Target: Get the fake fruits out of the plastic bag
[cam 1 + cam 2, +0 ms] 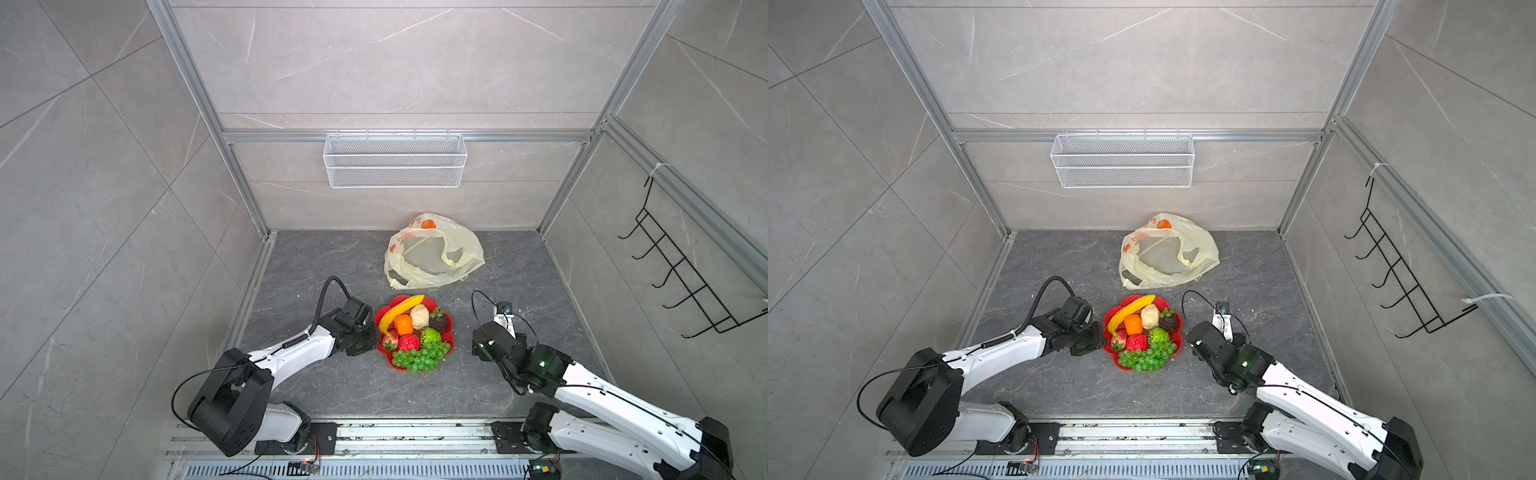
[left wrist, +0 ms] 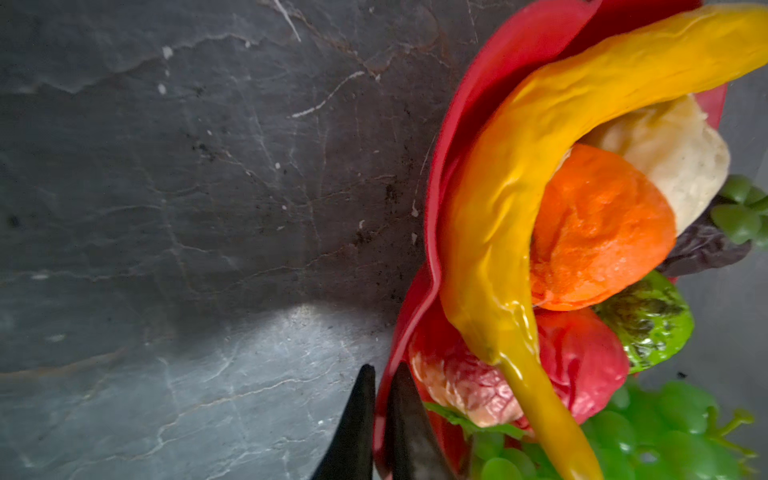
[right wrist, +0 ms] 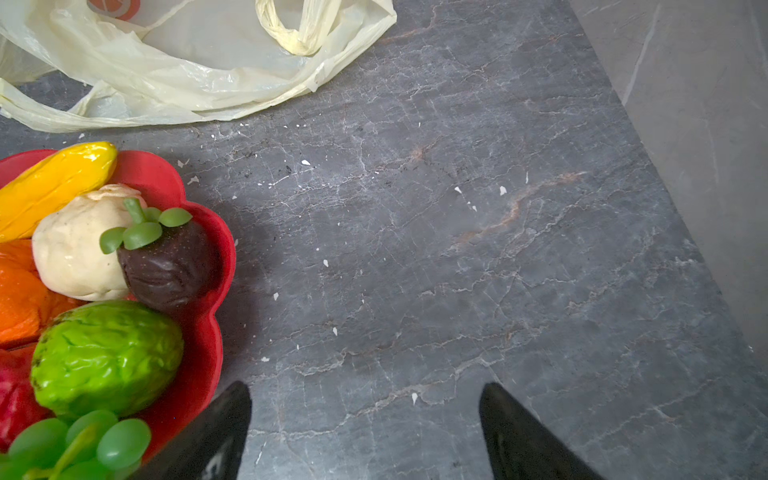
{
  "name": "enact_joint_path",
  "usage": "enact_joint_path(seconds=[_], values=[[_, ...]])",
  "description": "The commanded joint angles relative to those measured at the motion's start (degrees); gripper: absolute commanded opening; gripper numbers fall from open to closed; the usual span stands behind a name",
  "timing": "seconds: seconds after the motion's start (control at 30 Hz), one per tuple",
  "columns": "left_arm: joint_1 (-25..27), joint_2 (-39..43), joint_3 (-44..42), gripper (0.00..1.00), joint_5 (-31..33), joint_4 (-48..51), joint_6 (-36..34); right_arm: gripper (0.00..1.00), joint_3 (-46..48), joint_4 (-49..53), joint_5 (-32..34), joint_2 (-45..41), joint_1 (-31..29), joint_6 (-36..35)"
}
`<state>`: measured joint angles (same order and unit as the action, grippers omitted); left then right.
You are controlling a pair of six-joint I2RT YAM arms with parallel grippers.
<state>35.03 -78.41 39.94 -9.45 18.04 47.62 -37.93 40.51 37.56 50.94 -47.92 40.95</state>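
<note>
Left pincer [image 2: 384,368] sits low at the left rim of the red dish [image 3: 212,316], its two fingers almost together with only a sliver between them. Red rim shows in that sliver, and whether they pinch it I cannot tell.

The fake fruits [image 1: 1133,326] are piled in the dish near the front middle of the bench [image 1: 332,266]. The banana [image 1: 401,309] curves along the left and back rim, its tip poking past the edge. The orange [image 1: 403,324], cream fruit [image 1: 419,316] and dark brown fruit [image 1: 438,321] crowd the middle and right. The strawberry [image 1: 390,341], red bumpy fruit [image 1: 408,343] and green bumpy fruit [image 1: 430,336] sit in front of those. The green grapes [image 1: 419,359] spill over the front rim.

The plastic bag [image 1: 469,249] lies slack and crumpled toward the back wall, mouth gaping. Only a narrow strip of bare bench parts its front edge from the dish's back rim.

Right pincer [image 3: 365,386] hangs just right of the dish, fingers spread wide, holding nothing, with bare stone under it. From there the bench runs clear to the right wall, and the back left corner is clear in both top views.

Up on the back wall hangs a wire basket [image 1: 395,160], and on the right wall a black hook rack [image 1: 681,282], both well above the bench.
</note>
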Motion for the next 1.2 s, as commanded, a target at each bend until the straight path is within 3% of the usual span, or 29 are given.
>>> enact_joint_path(seconds=[0.0, 0.13, 0.23, 0.4, 0.5, 0.6, 0.7, 0.8, 0.93, 1.17], values=[[-0.38, 2.74, -0.24, 0.23, 2.13, 2.97, -2.77, 0.92, -1.7, 1.51, 0.54, -0.59, 0.27, 0.18], [-0.57, 6.6, 0.81, 0.42, 6.19, 7.27, -4.74, 0.96, -4.64, 1.68, -2.83, -1.08, 0.54, -2.43], [-1.13, 11.03, 2.55, 0.51, 12.36, 12.26, -7.18, 1.0, -8.22, 3.55, -0.71, -0.93, 2.06, -4.98], [-2.13, 18.65, 5.5, 0.72, 33.72, 17.2, -9.56, 1.0, -11.27, -6.15, -7.17, -1.29, 8.55, -16.93], [-3.65, 21.94, 3.09, 0.87, 45.38, 9.36, -13.45, 1.0, -12.35, -12.28, -7.76, 1.12, 12.85, -20.64], [-5.61, 22.21, -1.17, 0.9, 55.72, -3.65, -20.65, 1.0, -13.24, -17.07, -10.73, 5.04, 19.13, -21.06], [-9.16, 19.65, -5.35, 0.93, 60.76, -18.43, -30.61, 1.0, -10.59, -26.29, -12.05, 7.78, 22.49, -22.01], [-13.75, 15.07, -9.79, 0.97, 59.69, -34.05, -41.62, 1.0, -7.4, -34.0, -5.98, 11.6, 23.18, -27.12], [-19.79, 9.07, -10.94, 1.0, 52.64, -40.15, -45.99, 1.0, -4.8, -38.83, -2.18, 17.25, 27.06, -29.48], [-25.79, -4.14, -14.17, 1.0, 40.49, -56.72, -52.35, 1.0, 4.63, -56.45, -14.98, 24.65, 36.16, -31.49]])
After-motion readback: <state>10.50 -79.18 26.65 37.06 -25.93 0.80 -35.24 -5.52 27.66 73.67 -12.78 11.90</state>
